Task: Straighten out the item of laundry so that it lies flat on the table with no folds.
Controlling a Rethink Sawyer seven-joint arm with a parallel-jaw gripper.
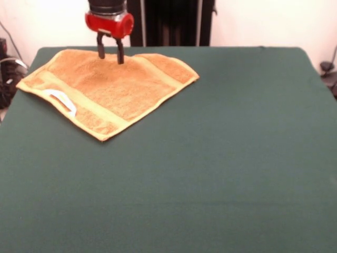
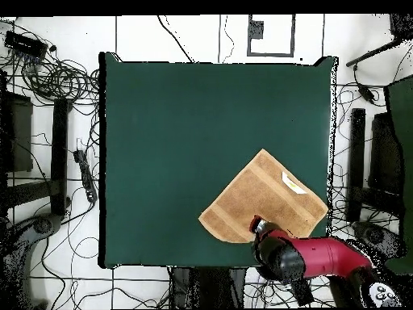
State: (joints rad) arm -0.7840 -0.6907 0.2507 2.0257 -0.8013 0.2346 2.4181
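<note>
My gripper [image 1: 110,55] is hanging fully open, tips at the far edge of the one towel [image 1: 108,89], gripping nothing. One towel is lying on one table [image 1: 210,158], white label [image 1: 62,100] showing.

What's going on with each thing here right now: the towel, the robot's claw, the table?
Towel: spread out nearly flat near the table's corner, turned diagonally, white label showing at one edge.
Gripper: jaws open, pointing down over the towel's far edge, holding nothing.
Table: green top, towel lying on it at the robot's side.
</note>
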